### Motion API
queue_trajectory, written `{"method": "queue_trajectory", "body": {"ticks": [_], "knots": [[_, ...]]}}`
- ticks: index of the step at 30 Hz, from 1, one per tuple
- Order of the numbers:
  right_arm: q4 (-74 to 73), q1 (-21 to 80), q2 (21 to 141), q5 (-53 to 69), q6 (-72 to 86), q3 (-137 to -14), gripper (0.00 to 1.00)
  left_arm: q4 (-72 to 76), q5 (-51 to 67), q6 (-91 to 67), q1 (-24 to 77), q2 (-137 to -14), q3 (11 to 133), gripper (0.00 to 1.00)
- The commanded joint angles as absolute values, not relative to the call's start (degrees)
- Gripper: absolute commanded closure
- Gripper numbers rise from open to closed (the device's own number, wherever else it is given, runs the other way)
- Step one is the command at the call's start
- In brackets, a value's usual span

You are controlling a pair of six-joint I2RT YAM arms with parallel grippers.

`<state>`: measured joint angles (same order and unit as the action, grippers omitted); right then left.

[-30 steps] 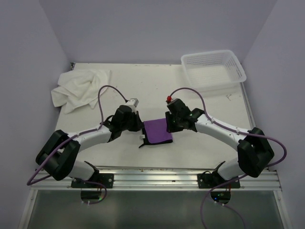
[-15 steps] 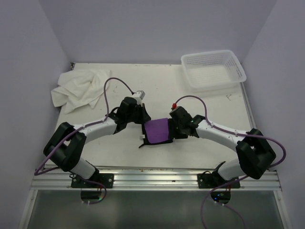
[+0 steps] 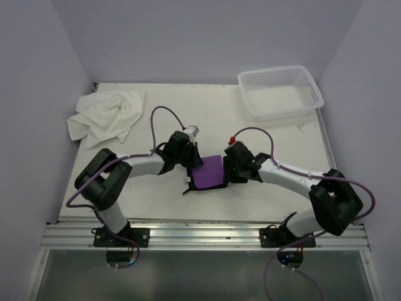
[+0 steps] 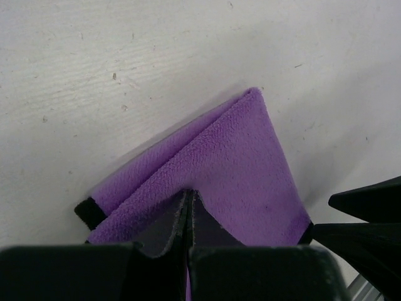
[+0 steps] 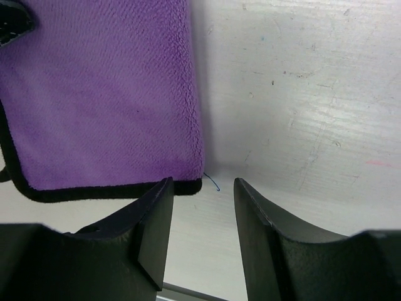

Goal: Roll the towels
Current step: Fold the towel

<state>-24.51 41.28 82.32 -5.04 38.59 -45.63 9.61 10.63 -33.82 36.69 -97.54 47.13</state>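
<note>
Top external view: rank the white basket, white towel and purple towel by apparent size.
1. white basket and white towel: similar spread. The towel's crumpled outline is irregular, so I won't rank them.
2. purple towel: clearly smallest, even allowing for its partly hidden edges.

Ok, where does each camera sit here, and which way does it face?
Top external: above, behind the bases, looking down on the white table; both arms show.
Left wrist: looks down past the shut left gripper over the purple dark-edged cloth.
Right wrist: looks down through the open right gripper at that cloth's edge.
All three share the cloth.
</note>
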Motion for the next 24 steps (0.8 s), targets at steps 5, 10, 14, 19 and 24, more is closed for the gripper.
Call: {"method": "queue_trajectory", "body": {"ticks": [5,10,14,19,24], "knots": [[-23.6,40.9,81.4,-6.3,38.6,-47.9,0.55,13.5,8.9,-31.8,36.8,-101.1,47.0,1.0],[-25.3,40.9,81.5,-7.3,37.4,-51.6,0.63,13.9,9.0,-31.5,36.8,-100.6,46.6,1.0],[-25.8,41.0,82.4,-7.0,36.5,-55.8,0.69,13.0,8.9,-31.2,36.8,-98.9,47.0,1.0],[-24.2,41.0,87.9,-7.0,35.9,-62.0,0.77,10.6,7.9,-30.9,36.8,-95.1,47.6,1.0],[-22.0,41.0,95.0,-3.8,36.1,-67.7,1.0,7.3,4.8,-29.4,36.6,-91.4,48.0,1.0]]}}
